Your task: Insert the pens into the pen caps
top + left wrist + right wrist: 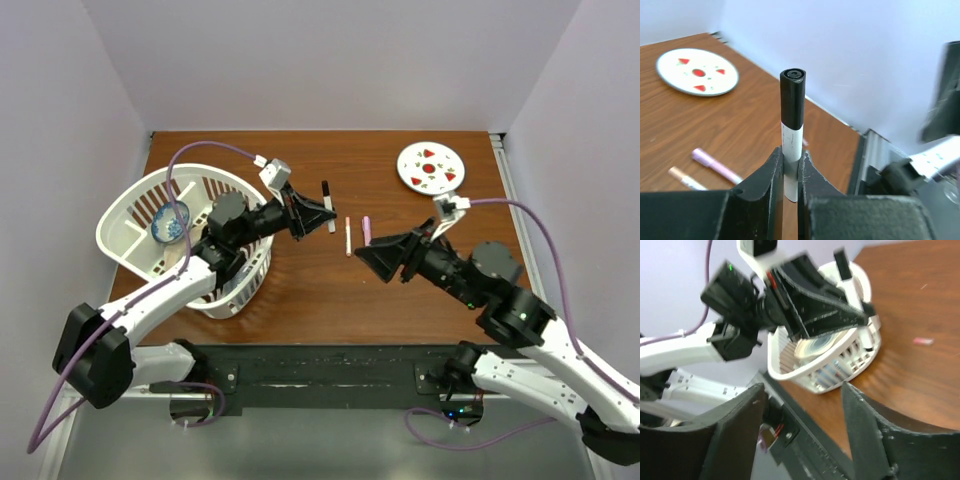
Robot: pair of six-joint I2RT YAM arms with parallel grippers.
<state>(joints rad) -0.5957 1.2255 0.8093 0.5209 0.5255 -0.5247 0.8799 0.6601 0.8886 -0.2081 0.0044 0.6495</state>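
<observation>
The left claw (791, 159) is clamped on a black-capped pen (792, 131). The right claw (802, 390) stands apart, empty, high above two pens (348, 237) lying on the bench (300, 290), midway between its side edges.

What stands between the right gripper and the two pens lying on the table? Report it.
Nothing visible does. The right gripper, open and empty, is well above the lilac pen and the white pen, with no object between them.

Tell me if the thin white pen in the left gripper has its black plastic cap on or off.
On. The black plastic cap covers the top of the thin white pen above the left gripper.
</observation>
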